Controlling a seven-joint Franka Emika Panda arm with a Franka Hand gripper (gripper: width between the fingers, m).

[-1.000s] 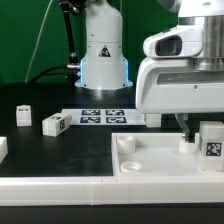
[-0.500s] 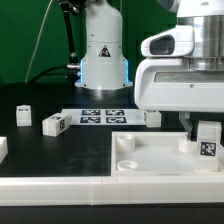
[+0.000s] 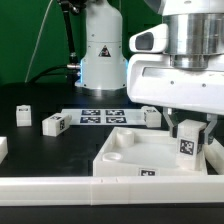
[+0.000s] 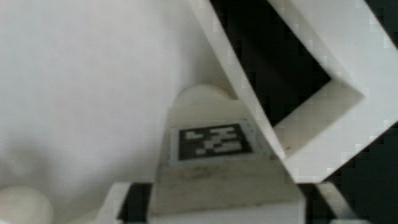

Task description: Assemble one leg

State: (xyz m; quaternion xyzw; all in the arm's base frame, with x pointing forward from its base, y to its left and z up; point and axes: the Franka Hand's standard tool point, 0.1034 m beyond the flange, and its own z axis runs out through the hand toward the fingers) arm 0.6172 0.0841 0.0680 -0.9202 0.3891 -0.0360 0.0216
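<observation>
Tool (image 3: 191, 141) pinches the blocky white leg (image 3: 190, 144) (square tag outward).

Marker board (image 3: 100, 117) flat on black table (image 3: 60, 150); large white square piece (image 3: 125, 152) nearby.

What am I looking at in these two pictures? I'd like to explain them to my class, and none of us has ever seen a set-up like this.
It is a robot arm putting furniture together on a dark table. One picture comes from a camera standing off the arm, the other from a camera on the arm's wrist, looking down past its fingers. The gripper, a two-fingered hand, holds the leg, a small white block with a black-and-white tag, over the large white square piece with a raised rim. That piece looks tilted. Two more white blocks lie on the table, another near the marker board, the flat strip of tags.
</observation>
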